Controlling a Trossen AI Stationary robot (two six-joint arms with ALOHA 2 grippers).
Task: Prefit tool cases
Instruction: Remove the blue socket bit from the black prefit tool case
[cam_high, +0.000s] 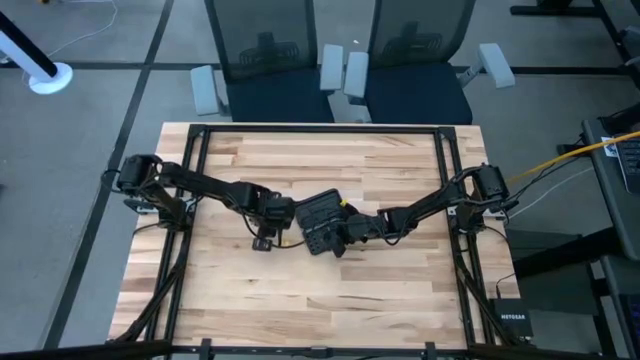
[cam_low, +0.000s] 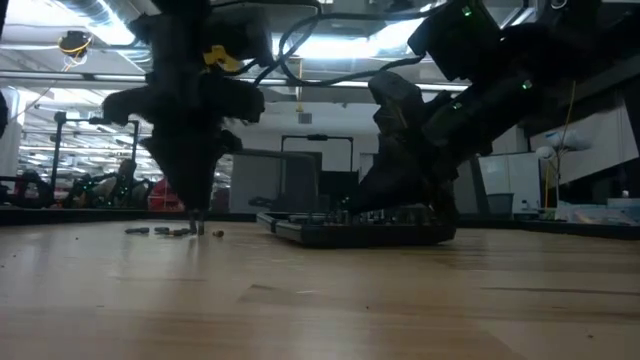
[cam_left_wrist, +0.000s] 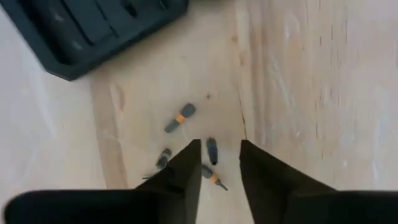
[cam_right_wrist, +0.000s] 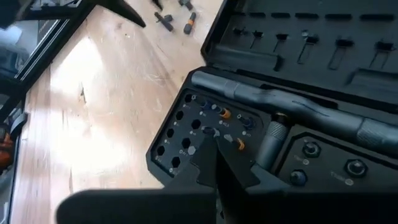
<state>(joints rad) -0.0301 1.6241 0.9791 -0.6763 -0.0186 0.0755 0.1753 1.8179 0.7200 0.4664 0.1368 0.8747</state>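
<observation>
The black tool case (cam_high: 322, 222) lies open at the table's middle, with its slotted lid (cam_right_wrist: 298, 37), a grey driver handle (cam_right_wrist: 280, 102) and a bit block (cam_right_wrist: 186, 134) showing. My right gripper (cam_right_wrist: 216, 146) is shut over that block, slanting down from the table's right side. My left gripper (cam_left_wrist: 221, 149) stands open left of the case, pointing down over a few loose dark bits (cam_left_wrist: 180, 118) that lie flat on the wood. One bit (cam_left_wrist: 212, 150) lies between its fingertips. In the low view its fingers (cam_low: 197, 215) end just above the table. My right gripper's shut fingertips (cam_right_wrist: 214, 142) meet the top of the bit block, near the holes beside the driver handle (cam_right_wrist: 208, 132). They slant down from the table's right. Whether a bit sits between them cannot be told. The case lies flat on the table.
A black box marked NETGEAR (cam_high: 510, 322) sits at the table's near right corner. Black frame rails (cam_high: 190, 160) run along the table's left, right and far sides. Two chairs (cam_high: 270, 60) stand beyond the far edge. Bare wood lies on the near side of the case.
</observation>
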